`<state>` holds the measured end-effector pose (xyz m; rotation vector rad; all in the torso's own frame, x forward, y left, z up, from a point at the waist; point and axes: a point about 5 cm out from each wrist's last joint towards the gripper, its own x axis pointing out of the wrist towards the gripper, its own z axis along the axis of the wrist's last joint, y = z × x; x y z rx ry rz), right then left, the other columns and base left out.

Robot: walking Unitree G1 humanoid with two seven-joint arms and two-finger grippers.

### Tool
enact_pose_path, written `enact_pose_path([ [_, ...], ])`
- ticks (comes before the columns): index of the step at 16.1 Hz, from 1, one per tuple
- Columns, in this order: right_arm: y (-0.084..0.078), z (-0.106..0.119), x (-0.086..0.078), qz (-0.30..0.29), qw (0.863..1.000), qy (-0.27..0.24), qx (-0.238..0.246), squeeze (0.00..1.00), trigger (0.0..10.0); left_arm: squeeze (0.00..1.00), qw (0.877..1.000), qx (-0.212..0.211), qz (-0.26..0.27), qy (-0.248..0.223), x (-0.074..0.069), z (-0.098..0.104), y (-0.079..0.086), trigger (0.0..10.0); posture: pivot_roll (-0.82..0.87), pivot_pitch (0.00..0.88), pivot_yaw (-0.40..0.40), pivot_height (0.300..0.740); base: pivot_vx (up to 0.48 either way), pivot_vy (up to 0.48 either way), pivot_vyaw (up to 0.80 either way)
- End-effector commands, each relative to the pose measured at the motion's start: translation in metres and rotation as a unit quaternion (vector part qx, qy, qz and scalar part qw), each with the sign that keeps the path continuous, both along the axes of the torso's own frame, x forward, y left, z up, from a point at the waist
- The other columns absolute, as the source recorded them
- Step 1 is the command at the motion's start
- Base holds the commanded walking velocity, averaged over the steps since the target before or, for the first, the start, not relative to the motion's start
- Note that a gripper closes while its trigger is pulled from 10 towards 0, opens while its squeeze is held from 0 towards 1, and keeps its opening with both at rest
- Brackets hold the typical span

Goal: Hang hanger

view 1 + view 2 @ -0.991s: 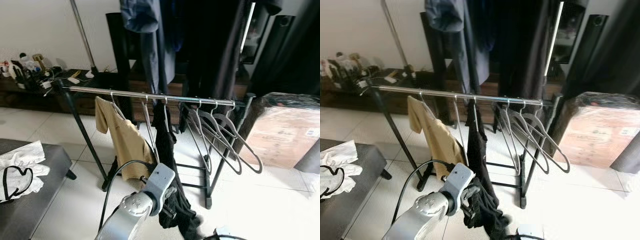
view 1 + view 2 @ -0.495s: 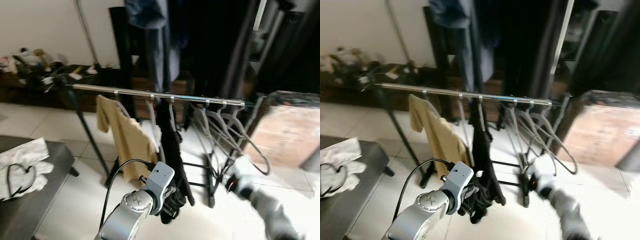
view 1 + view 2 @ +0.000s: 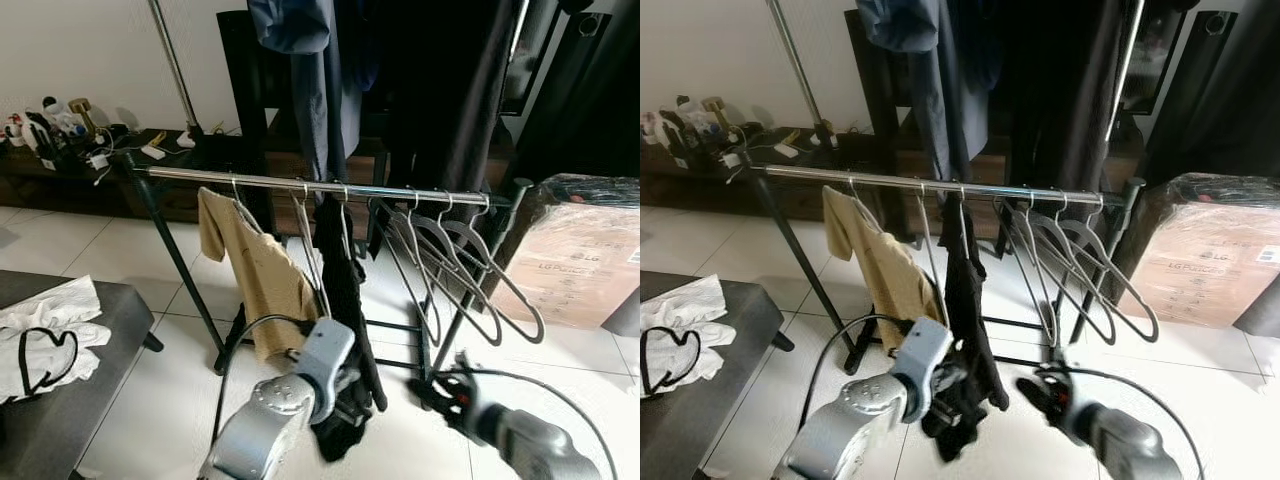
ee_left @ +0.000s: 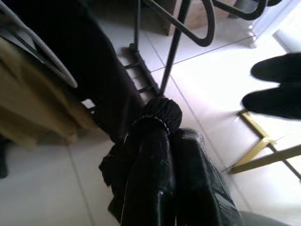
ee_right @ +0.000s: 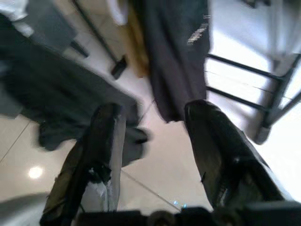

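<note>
A steel rail (image 3: 300, 186) runs across the room on black legs, standing on the white tiled floor (image 3: 150, 400). From the robot's left along the rail hang a tan shirt (image 3: 252, 275) on a hanger, then a bare grey hanger (image 3: 310, 255), then a black garment (image 3: 345, 290) on its own hanger (image 3: 343, 215), whose hook sits over the rail. Further right, a bunch of empty hangers (image 3: 465, 275) hang close together near the rail's end post.

The left claw (image 4: 169, 155) is down low by the black garment's bottom end. Its two fingers (image 4: 150, 179) are pressed together with a bunched fold of the black cloth pinched between them, so it has hold of the garment, not the hanger itself. The silver left arm (image 3: 285, 405) reaches up from below toward that hem.

The right claw (image 5: 150, 127) hovers low over the floor, near the foot of the rail's right leg, to the right of the black garment. Its fingers (image 5: 101, 141) are spread wide with nothing between them; tile and the garment's hem show through the gap.

Off to the left, a grey bench (image 3: 60, 400) carries a white cloth (image 3: 45, 335). To the right stands a cardboard box (image 3: 580, 270). Behind the rail, dark clothes (image 3: 320, 70) hang from higher up.
</note>
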<state>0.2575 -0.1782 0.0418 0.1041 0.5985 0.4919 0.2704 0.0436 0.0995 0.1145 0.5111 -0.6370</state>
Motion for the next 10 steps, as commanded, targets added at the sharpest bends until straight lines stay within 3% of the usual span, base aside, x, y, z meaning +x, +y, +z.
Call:
enact_pose_path([
  [1,0.008,0.007,0.001,0.026,1.0,-0.001,-0.002,0.0,10.0,0.0,1.0,0.001,-0.006,0.013,0.001,-0.001,-0.004,10.0,-0.05,0.083,-0.013,0.74,0.0,0.0,0.0],
  [3,0.02,0.02,0.001,0.04,0.999,0.004,0.006,0.0,10.0,0.0,1.0,-0.022,-0.004,0.016,0.006,0.004,-0.011,10.0,-0.05,0.084,-0.014,0.74,0.0,0.0,0.0],
  [4,0.023,0.022,0.0,0.041,0.999,0.005,0.007,0.81,10.0,0.0,1.0,-0.026,-0.004,0.017,0.007,0.005,-0.012,10.0,-0.05,0.084,-0.013,0.74,0.0,0.0,0.0],
  [5,0.026,0.024,-0.001,0.04,0.999,0.009,0.009,1.0,10.0,0.0,0.999,-0.032,-0.003,0.016,0.009,0.007,-0.017,10.0,-0.05,0.084,-0.012,0.74,0.0,0.0,0.0],
  [9,0.033,0.025,-0.008,0.041,0.999,0.023,0.014,1.0,10.0,0.0,0.998,-0.057,0.009,0.012,0.011,0.013,-0.026,10.0,-0.06,0.089,-0.006,0.74,0.0,0.0,0.0],
  [10,0.034,0.025,-0.008,0.036,0.999,0.026,0.009,0.27,10.0,0.0,0.998,-0.057,0.015,0.009,0.012,0.013,-0.03,10.0,-0.06,0.089,-0.003,0.74,0.0,0.0,0.0],
])
